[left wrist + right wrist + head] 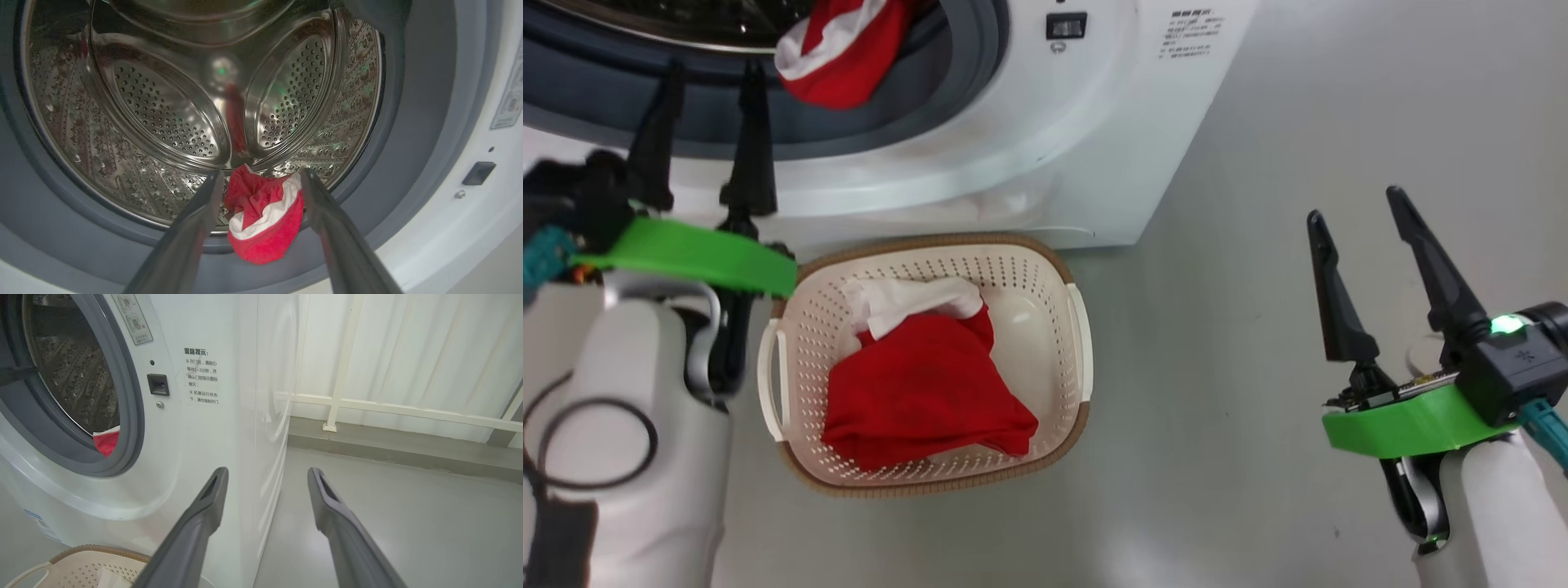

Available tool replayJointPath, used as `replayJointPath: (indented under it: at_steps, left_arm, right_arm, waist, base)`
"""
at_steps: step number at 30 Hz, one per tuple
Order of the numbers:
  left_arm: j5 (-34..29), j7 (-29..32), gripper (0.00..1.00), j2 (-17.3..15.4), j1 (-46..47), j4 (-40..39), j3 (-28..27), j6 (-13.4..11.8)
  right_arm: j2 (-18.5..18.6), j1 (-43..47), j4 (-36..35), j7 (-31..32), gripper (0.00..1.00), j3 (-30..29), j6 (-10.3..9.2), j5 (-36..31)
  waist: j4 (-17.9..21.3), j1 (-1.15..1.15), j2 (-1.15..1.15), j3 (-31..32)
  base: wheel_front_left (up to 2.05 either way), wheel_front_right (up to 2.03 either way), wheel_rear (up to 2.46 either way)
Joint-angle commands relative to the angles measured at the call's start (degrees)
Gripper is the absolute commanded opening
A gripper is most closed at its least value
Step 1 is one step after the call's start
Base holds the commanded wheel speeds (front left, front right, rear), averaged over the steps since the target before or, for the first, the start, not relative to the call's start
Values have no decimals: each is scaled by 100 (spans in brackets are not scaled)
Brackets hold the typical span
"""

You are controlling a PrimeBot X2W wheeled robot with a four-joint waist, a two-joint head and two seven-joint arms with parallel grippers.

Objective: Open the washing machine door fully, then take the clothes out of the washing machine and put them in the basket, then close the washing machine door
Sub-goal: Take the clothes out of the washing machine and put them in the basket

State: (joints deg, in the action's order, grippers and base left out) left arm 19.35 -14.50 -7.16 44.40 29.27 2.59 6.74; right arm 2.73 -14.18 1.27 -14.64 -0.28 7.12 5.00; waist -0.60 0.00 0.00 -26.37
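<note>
The white washing machine [1094, 122] stands with its mouth uncovered; its door is out of view. A red garment with a white stripe [841, 49] hangs over the grey gasket lip [261, 220] [107, 441]. My left gripper [715, 77] is open in front of the drum opening, a little left of that garment; in the left wrist view its fingers [196, 216] frame the garment without touching it. The basket [1074, 318] on the floor below holds red clothes [923, 392] and a white piece [907, 298]. My right gripper [1356, 204] hangs open and empty over the floor to the right.
Grey floor [1258, 367] spreads right of the machine and basket. In the right wrist view a white rail [392, 410] and pale curtain run along the back wall beside the machine. The door latch slot [158, 384] sits right of the opening.
</note>
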Motion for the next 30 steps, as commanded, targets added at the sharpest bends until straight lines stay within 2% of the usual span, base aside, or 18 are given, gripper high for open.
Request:
replayJointPath:
  at_steps: [1, 5, 10, 14, 15, 20, 26, 30]
  left_arm:
    - [62, -50, 100, -245, 279, 88, -103, 46]
    - [127, -50, 100, -291, 944, 633, -18, 62]
    - [693, 77, 100, -347, 1706, 1268, 233, 72]
    - [1414, 563, 100, -568, 2181, 1471, 769, 73]
    - [1414, 563, 100, -568, 2181, 1471, 769, 73]
    - [1988, 1389, 100, -917, 2461, 1643, 1530, 74]
    - [2138, 2045, 100, -1211, 2611, 1959, 2254, 74]
    - [2111, 2016, 100, -1337, 2683, 2180, 2503, 74]
  right_arm:
    - [15, -141, -197, -36, 100, 67, 36, -56]
    - [15, -295, -245, -36, 100, 57, 36, -55]
    - [15, -418, -252, -36, 100, 95, 36, -16]
    - [15, -476, -260, -36, 100, 78, 36, -2]
    - [15, -476, -260, -36, 100, 78, 36, -2]
    - [15, -512, -226, -36, 100, 91, 36, 23]
    - [15, -527, -181, -36, 100, 141, 36, 87]
    - [15, -529, -177, -36, 100, 177, 36, 123]
  waist:
    - [53, 0, 0, -367]
    - [124, 0, 0, -652]
    - [205, 0, 0, -915]
    - [256, 0, 0, -1056]
    - [256, 0, 0, -1056]
    - [297, 0, 0, -1090]
    - [345, 0, 0, -1051]
    - [395, 0, 0, -1044]
  base:
    - [0, 0, 0]
    - [0, 0, 0]
    - [0, 0, 0]
    - [0, 0, 0]
    - [0, 0, 0]
    - [0, 0, 0]
    - [0, 0, 0]
    - [0, 0, 0]
